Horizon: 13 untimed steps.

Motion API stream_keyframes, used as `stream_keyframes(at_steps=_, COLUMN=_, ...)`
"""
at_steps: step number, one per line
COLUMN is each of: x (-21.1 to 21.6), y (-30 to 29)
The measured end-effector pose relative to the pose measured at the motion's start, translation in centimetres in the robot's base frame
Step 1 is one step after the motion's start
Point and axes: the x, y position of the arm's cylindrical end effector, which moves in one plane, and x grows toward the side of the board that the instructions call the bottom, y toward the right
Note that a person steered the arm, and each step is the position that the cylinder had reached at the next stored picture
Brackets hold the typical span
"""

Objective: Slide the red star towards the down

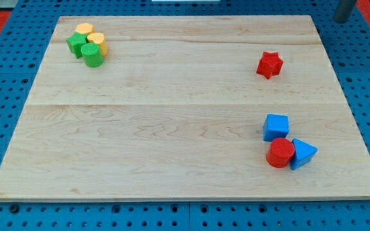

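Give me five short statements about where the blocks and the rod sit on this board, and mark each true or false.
1. The red star touches the blue cube. False: bare board lies between them, with the star nearer the view's top.
2. The red cylinder sits against the blue triangular block. True.
3. The green and yellow blocks are clustered at the view's bottom right. False: the cluster is at the view's top left.
4. My tip rests against the red star. False: only a dark rod shows at the view's top right, off the board; its very end cannot be made out.
5. The blue cube lies below the red star in the view. True.
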Motion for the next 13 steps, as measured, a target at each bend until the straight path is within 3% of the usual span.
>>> stream_keyframes(at_steps=2, x=0.0, y=0.0)
stream_keyframes(at_steps=3, x=-0.4, y=-7.5)
stream_keyframes(at_steps=7, x=-1.1, y=-10.7)
stream_keyframes(at_steps=8, x=3.5, y=-16.7)
stream_keyframes(at_steps=9, x=7.9, y=-14.9)
stream_keyframes(at_steps=11, x=23.5, y=-17.5)
stream_keyframes(at_steps=13, x=18.5, y=-17.5)
